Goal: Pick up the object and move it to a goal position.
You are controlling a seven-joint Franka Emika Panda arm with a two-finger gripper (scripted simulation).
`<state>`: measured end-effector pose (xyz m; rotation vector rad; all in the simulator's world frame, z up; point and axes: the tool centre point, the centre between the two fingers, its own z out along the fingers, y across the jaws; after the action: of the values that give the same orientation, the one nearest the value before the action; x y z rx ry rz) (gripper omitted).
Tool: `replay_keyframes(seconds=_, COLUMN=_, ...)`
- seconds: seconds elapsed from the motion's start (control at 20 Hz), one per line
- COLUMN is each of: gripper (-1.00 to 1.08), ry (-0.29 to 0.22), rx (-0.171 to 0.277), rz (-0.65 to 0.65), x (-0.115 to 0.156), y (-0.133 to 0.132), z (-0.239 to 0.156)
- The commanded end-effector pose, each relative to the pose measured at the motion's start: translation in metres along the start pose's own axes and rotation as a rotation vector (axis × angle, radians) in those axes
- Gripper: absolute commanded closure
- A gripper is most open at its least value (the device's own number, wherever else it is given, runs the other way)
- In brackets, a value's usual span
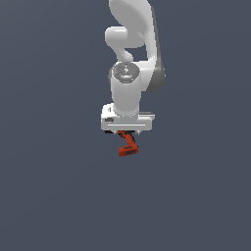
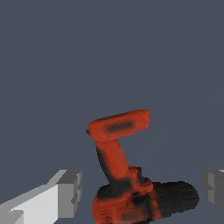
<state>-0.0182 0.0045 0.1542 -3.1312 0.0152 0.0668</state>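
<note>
Exterior view: glossy white arm (image 1: pixel 128 63) with rounded, smooth joints and a grey disc cap, hanging straight down over a flat, matte slate-blue desk (image 1: pixel 49 196) with no edge or corner in sight, so no placing against those. Boxy white gripper (image 1: pixel 126 131) at the arm's end, directly above a small drill (image 1: pixel 128 145). Red-orange, L-shaped body, slanted, poking out just below the gripper; upper part hidden behind the gripper housing.

Wrist view: drill (image 2: pixel 127 175) seen close, blocky and coarse-textured. Flat oblong base with a dark patch, tilted; thick handle running to a bulkier red motor body; black, rounded cylindrical nose. 2 square-ended grey-and-white fingers (image 2: pixel 68 192), 1 on each side of the drill body, standing apart from it with bare desk showing between each finger and the drill. Gripper spread wide, gripping nothing.
</note>
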Motion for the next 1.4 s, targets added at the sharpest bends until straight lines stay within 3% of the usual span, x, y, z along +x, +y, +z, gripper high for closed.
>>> replay_keyframes(seconds=0.0, gripper=-1.0, ry=0.0, rx=0.0, rz=0.0, x=0.0, y=0.0, z=0.0)
replay_keyframes(seconds=0.35, gripper=-1.0, ry=0.0, rx=-0.015, rz=0.008, x=0.0, y=0.016, z=-0.003)
replay_keyframes(seconds=0.8, gripper=-1.0, ry=0.001, rx=-0.019, rz=0.025, x=-0.001, y=0.016, z=-0.001)
replay_keyframes(seconds=1.35, gripper=-1.0, ry=0.008, rx=-0.054, rz=0.156, x=-0.009, y=0.02, z=0.014)
